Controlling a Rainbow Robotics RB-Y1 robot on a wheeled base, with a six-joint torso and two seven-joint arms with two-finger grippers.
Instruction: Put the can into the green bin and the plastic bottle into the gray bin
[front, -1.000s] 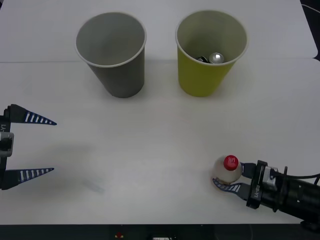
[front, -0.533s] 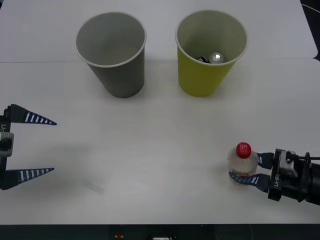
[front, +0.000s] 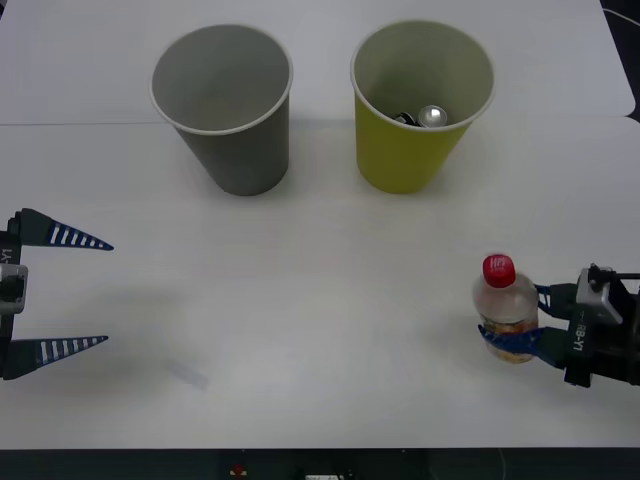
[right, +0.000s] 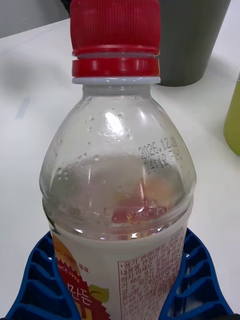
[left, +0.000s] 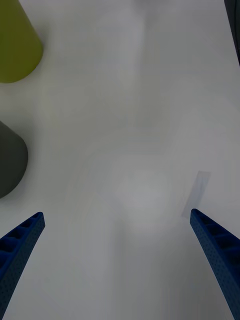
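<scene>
The white table (front: 320, 300) carries everything, with a dark strip along its near edge and a faint mark near the left tool.

One half of the task is judged done: the can (front: 433, 116) lies inside the green bin (front: 420, 150), its silver top visible below the rim. The gray bin (front: 235, 150), beside the green one and well ahead of both tools, is seen with nothing in it, so the bottle's half is left.

The plastic bottle (front: 505, 310) is held upright by the right tool (front: 512, 322), whose blue fingers (right: 42, 280) are clenched around the labelled lower body. The gray bin lies far ahead of this tool and across to its left.

The left tool (front: 60, 290) is spread wide and idle, grasping nothing, well apart from the bottle.
</scene>
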